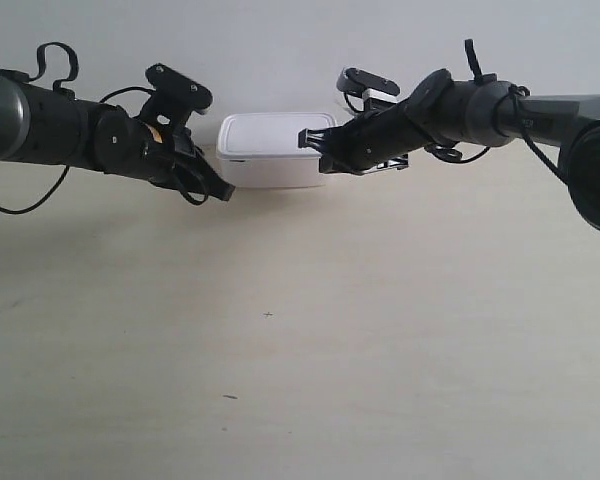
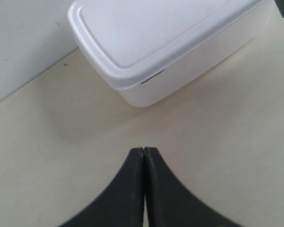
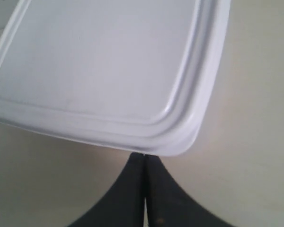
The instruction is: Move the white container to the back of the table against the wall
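**Sitting by the wall point(image 1: 280, 50): white container point(image 1: 270, 150)**

It rests at 12 o'clock on the bench point(image 1: 300, 360). Left fingers point(image 2: 130, 189), pressed together, hover just short of its 8 o'clock corner. Right fingers point(image 3: 132, 189), likewise pressed together, touch its rim at 3 o'clock.

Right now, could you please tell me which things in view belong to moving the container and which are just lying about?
Belonging to the job:
white container
table
wall, just behind the container
left tool, shut, a little off the container
right tool, shut, at the lid's corner

Just lying about:
only tiny dark specks on the tabletop
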{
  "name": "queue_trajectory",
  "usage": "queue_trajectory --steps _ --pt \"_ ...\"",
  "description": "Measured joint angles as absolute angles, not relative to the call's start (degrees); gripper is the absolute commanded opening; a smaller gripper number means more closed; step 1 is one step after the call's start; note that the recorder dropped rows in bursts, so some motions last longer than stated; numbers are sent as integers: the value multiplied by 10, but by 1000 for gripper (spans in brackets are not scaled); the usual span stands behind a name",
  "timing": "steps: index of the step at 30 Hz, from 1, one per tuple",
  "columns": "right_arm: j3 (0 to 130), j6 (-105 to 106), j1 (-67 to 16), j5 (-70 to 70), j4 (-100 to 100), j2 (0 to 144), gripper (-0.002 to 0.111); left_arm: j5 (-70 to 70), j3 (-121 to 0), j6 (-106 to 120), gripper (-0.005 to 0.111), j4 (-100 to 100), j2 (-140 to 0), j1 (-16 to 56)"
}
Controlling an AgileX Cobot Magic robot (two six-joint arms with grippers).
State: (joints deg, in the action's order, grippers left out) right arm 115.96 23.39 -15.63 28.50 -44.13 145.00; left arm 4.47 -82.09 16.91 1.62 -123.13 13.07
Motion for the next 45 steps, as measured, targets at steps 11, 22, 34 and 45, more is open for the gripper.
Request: queue_trajectory --steps 11,22,34,45 --pt "1160 234 -156 308 -444 1449 0 48 -820 169 0 16 -1227 131" --pt "1160 183 -156 370 -338 1394 0 76 -820 170 0 15 -1160 131" --pt "1093 143 -97 602 -189 1172 0 103 -639 170 0 15 -856 131" --pt "657 231 -32 468 -288 777 0 105 -441 165 0 45 -584 131"
